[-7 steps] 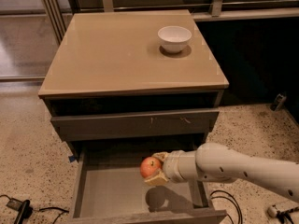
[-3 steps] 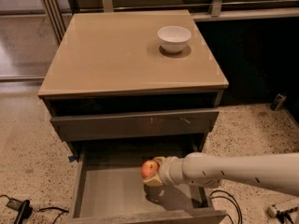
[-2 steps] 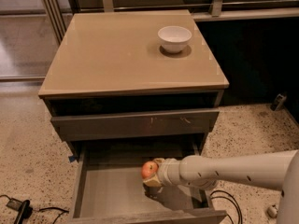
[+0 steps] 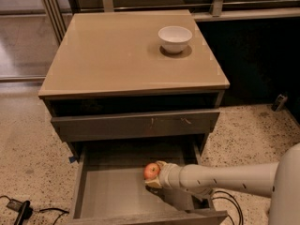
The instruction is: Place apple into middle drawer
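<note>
The apple [image 4: 151,171] is small, round and red-orange with a yellowish patch. My gripper [image 4: 155,175] is shut on it and holds it over the open middle drawer [image 4: 105,191], near the middle of its grey floor, with a shadow just beneath. The white arm reaches in from the lower right. The drawer is pulled out wide below the closed grey drawer front with pale scratch marks [image 4: 136,124].
A white bowl [image 4: 175,38] stands on the tan cabinet top [image 4: 117,55] at the back right. Black cables and a plug [image 4: 21,209] lie on the speckled floor at lower left; more cables lie at lower right [image 4: 225,203].
The arm has lowered, carrying the apple down towards the drawer floor. The drawer and bowl have not moved.
</note>
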You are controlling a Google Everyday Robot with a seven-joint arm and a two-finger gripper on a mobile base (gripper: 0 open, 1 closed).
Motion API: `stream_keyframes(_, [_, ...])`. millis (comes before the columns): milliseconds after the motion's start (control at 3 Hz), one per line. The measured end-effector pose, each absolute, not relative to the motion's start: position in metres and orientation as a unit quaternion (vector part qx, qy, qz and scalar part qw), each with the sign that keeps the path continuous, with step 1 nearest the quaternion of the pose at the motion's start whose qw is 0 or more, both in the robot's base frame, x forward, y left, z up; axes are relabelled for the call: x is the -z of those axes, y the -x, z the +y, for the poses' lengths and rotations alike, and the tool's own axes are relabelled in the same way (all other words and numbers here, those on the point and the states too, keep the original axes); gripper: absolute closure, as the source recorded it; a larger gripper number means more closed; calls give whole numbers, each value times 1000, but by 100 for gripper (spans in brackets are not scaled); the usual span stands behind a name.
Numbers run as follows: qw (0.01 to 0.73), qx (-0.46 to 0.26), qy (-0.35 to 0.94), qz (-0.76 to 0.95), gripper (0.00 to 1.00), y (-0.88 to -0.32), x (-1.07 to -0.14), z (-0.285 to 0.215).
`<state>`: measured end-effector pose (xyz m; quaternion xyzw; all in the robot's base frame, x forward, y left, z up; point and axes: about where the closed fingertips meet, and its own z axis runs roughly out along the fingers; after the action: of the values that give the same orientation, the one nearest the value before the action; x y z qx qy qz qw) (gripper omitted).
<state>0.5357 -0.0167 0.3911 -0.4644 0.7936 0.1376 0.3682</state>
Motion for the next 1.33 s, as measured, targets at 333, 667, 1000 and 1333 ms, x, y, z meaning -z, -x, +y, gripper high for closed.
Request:
stream_keyframes(333, [388, -156, 450, 789, 100, -541, -372, -18])
stream_keyframes(667, [395, -163, 444, 788, 97, -543, -367, -20])
stream_keyframes(1000, [395, -163, 444, 788, 74, -543, -367, -20])
stream_keyframes(1333, [395, -163, 444, 788, 50, -543, -367, -20])
